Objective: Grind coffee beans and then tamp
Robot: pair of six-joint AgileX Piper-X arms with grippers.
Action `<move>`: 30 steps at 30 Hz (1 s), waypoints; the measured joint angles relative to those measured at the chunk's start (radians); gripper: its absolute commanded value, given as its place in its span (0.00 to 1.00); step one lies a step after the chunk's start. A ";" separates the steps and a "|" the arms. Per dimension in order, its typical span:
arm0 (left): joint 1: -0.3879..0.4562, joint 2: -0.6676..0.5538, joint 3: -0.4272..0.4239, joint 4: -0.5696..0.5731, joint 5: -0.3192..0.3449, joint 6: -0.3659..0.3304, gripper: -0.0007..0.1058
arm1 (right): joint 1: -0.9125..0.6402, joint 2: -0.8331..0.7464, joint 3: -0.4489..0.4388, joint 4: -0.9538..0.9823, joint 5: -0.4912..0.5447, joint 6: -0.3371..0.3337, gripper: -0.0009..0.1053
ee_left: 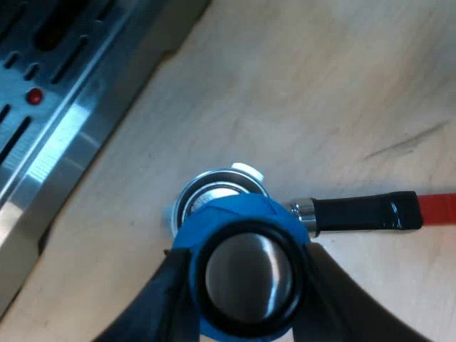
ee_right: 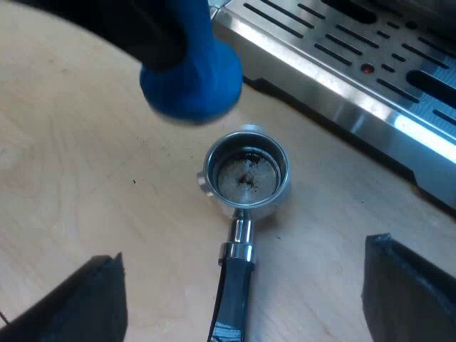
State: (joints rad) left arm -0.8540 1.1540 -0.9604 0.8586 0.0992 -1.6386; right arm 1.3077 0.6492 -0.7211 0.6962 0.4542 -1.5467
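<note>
My left gripper (ee_left: 246, 285) is shut on the blue tamper (ee_left: 235, 214), whose round metal face with a black ring points at the camera. The tamper hangs just over the metal holder's basket (ee_left: 214, 189), covering part of its rim. The holder lies loose on the wooden table, its dark handle (ee_left: 356, 212) ending in red (ee_left: 438, 208). In the right wrist view the basket (ee_right: 246, 174) shows a pale bottom with a few dark specks, and the tamper (ee_right: 191, 78) hovers beside it. My right gripper (ee_right: 246, 285) stands wide open above the handle (ee_right: 235, 292), holding nothing.
The espresso machine's steel drip tray (ee_right: 356, 78) with its slots and a small red dot (ee_right: 367, 69) runs along the table close to the basket. The same tray (ee_left: 57, 135) borders the wooden tabletop (ee_left: 299, 92) near the tamper.
</note>
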 measured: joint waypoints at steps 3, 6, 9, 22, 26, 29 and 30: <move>-0.014 0.029 0.000 -0.011 0.000 0.000 0.01 | 0.000 0.000 0.000 0.000 0.000 0.000 0.66; -0.018 0.056 0.000 -0.026 -0.003 0.002 0.01 | 0.000 0.000 0.000 0.000 0.002 0.003 0.66; -0.018 0.070 0.000 -0.035 -0.003 0.001 0.01 | 0.000 0.000 0.000 0.000 0.007 0.005 0.66; -0.018 0.153 -0.003 -0.061 -0.003 0.036 0.01 | 0.000 0.000 0.000 0.000 0.006 0.005 0.66; -0.018 0.182 -0.003 -0.061 -0.026 0.045 0.01 | 0.000 0.000 0.000 0.000 0.006 0.005 0.66; -0.018 0.201 -0.003 -0.079 -0.026 0.045 0.01 | 0.000 0.000 0.000 0.000 0.006 0.005 0.66; -0.018 0.204 -0.003 -0.083 -0.026 0.045 0.01 | 0.000 0.000 0.000 0.000 0.006 0.005 0.66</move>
State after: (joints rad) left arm -0.8715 1.3580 -0.9631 0.7756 0.0729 -1.5940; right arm 1.3077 0.6492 -0.7211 0.6962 0.4605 -1.5412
